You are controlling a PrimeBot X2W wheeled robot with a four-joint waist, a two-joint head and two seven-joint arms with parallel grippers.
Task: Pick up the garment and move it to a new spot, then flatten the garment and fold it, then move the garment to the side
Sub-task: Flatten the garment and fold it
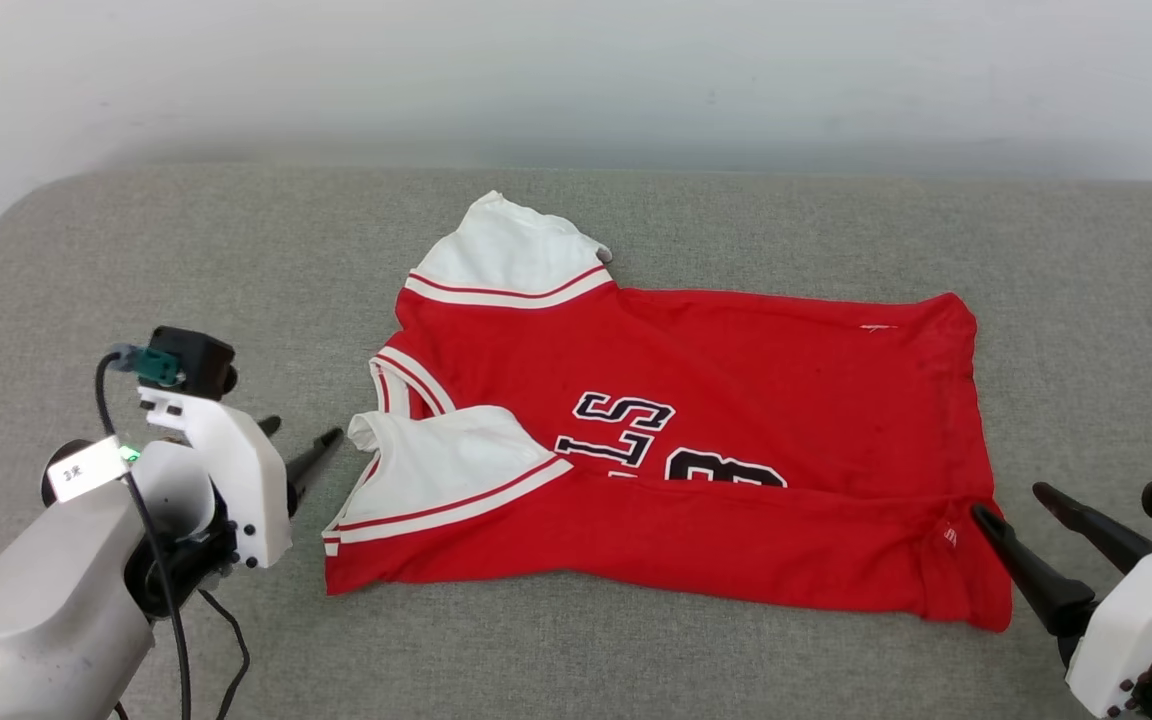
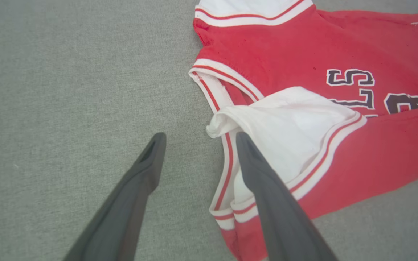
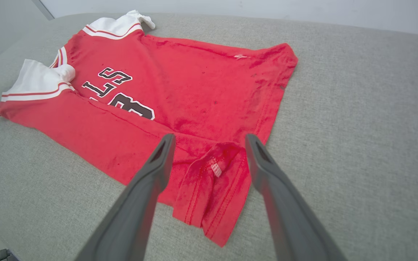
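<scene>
On the grey surface (image 1: 736, 230) the garment (image 1: 766, 380) lies flat, near edge folded, more folding apparently left; left fingers (image 1: 314, 458) and right fingers (image 1: 1021, 570) apart, empty.

The left gripper (image 1: 305, 428) sits at the lower left of the head view, its two dark fingers spread apart and pointing up and to the right; behind it come the white left wrist (image 1: 226, 470) and a pale grey left forearm (image 1: 36, 600); the right gripper (image 1: 1006, 498) sits at the lower right, fingers spread likewise, slanting up and leftward from the white right wrist (image 1: 1136, 620).
</scene>
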